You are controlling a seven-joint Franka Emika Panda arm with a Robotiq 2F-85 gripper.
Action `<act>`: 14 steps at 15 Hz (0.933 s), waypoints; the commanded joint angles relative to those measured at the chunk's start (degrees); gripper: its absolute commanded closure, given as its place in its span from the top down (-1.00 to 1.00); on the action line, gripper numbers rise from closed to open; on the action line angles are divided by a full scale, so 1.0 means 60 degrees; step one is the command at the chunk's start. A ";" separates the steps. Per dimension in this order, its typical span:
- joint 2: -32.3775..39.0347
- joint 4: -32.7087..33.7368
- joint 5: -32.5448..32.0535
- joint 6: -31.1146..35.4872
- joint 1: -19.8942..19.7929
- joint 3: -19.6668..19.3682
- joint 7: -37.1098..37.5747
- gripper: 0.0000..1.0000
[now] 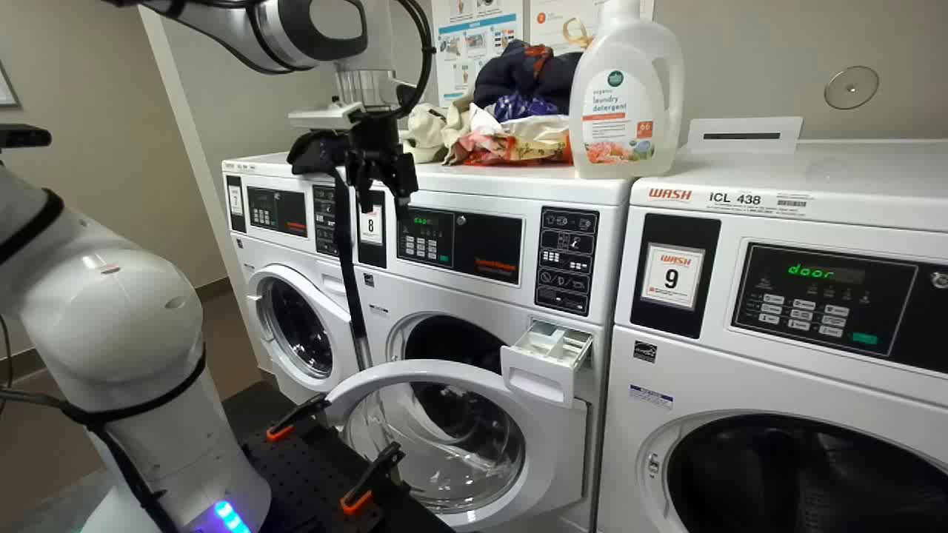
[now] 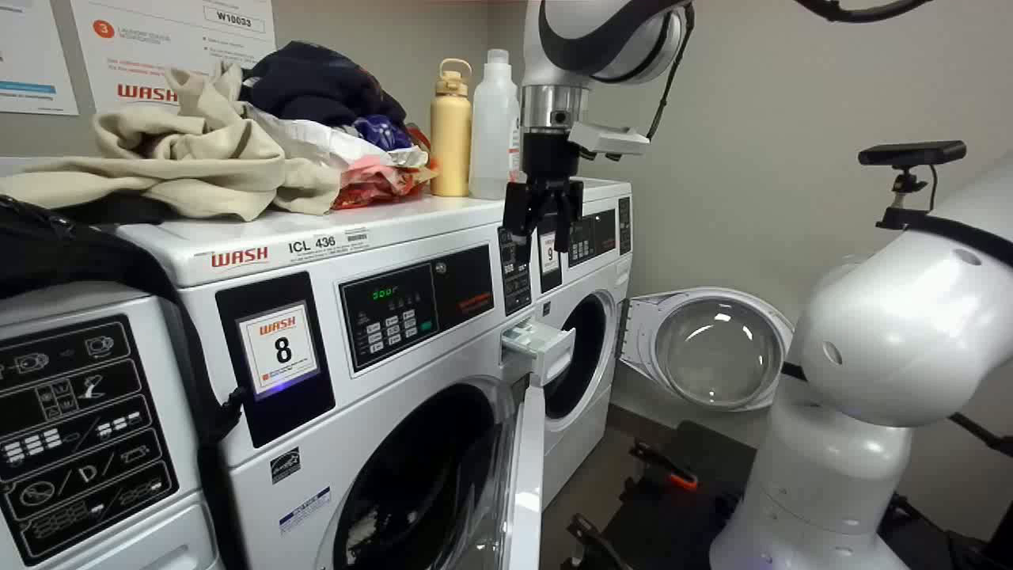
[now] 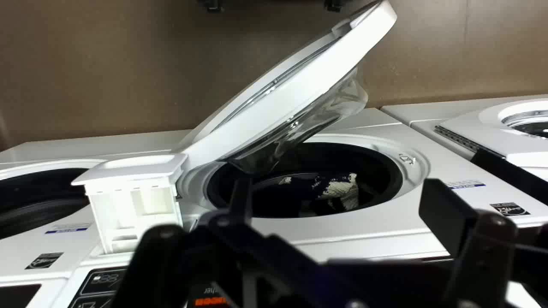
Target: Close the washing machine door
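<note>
Door (image 3: 295, 94): upper middle of the wrist view, ajar, its free edge (image 3: 376, 25) swung well out from washer 8 (image 1: 481, 297).
Claw (image 3: 338, 192): fingers (image 3: 443, 211) well apart, nothing held; higher than the door in both exterior views and clear of it.
Washer 8: I judge the step in hand as lining up the push; the closing swing is not yet done.
Free edge: I should bring the claw down beyond it, to the door's outside, upper left in the wrist view, then press near this edge for leverage, slowly, following its arc.
Drum (image 3: 342, 158): the load (image 3: 340, 194) looks to lie inside; my push should head this way.
Drawer (image 3: 132, 171): pulled out, lower left of the wrist view; I'd steer clear of it.
Strap (image 1: 346, 259): hangs left of centre in an exterior view; it might get pinched as the door lands.
Display (image 2: 385, 293): reads "door"; I'd hope that changes on latching.
</note>
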 commanded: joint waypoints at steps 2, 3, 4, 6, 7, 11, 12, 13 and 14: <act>0.0004 0.0018 0.0013 -0.0023 -0.0029 0.0023 -0.0016 1.00; 0.0004 0.0018 0.0013 -0.0023 -0.0029 0.0023 -0.0016 1.00; 0.0004 0.0018 0.0013 -0.0023 -0.0029 0.0023 -0.0016 1.00; 0.0005 0.0018 0.0013 -0.0023 -0.0029 0.0023 -0.0016 1.00; 0.0005 0.0018 0.0013 -0.0023 -0.0029 0.0023 -0.0016 1.00; 0.0005 0.0018 0.0013 -0.0023 -0.0029 0.0023 -0.0016 1.00; 0.0004 -0.0097 0.0059 0.0036 -0.0077 -0.0098 -0.0083 1.00; -0.0008 -0.0379 -0.0041 0.0113 -0.0201 -0.0133 -0.0001 1.00; -0.0006 -0.0634 -0.0062 0.0213 -0.0293 -0.0200 0.0049 1.00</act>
